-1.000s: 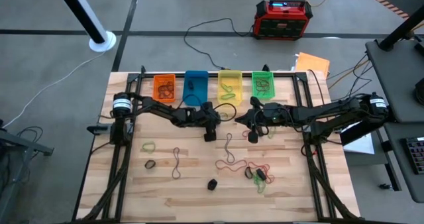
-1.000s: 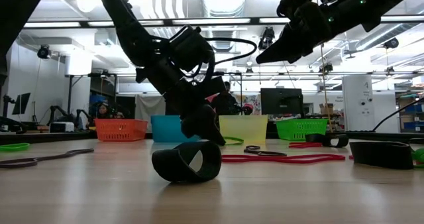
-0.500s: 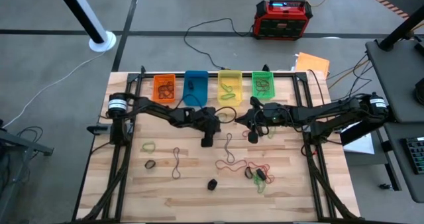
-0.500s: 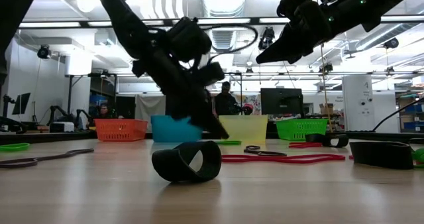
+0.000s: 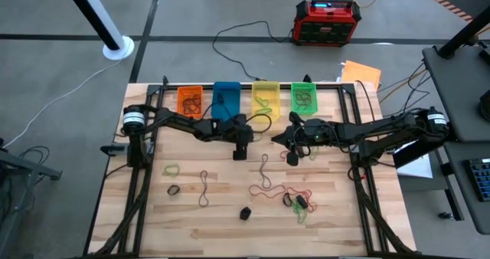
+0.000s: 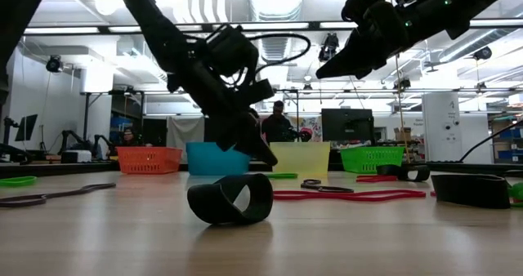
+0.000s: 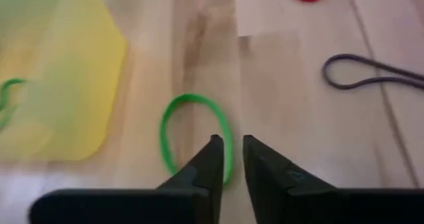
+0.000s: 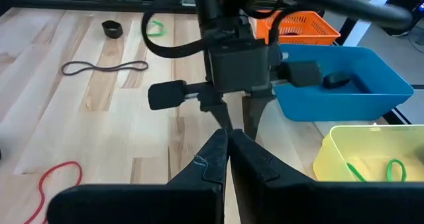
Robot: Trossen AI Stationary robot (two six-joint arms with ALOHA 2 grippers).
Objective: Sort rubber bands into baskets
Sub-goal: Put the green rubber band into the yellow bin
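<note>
Four baskets stand in a row at the table's far edge: orange, blue, yellow and green, each with bands inside. My left gripper hovers low near the yellow basket. Its fingers, a narrow gap apart, are just over one side of a green rubber band that lies flat on the wood. My right gripper is shut and empty, raised above the table's middle. Loose bands lie toward the near side.
On the wood lie a green band, a black one, long brown ones, a red one, a mixed clump and a thick black loop standing on edge. A red-black box stands beyond the table.
My left arm has drawn back a little toward the far left, and its gripper has shifted slightly while staying low by the yellow basket. My right arm has kept still.
</note>
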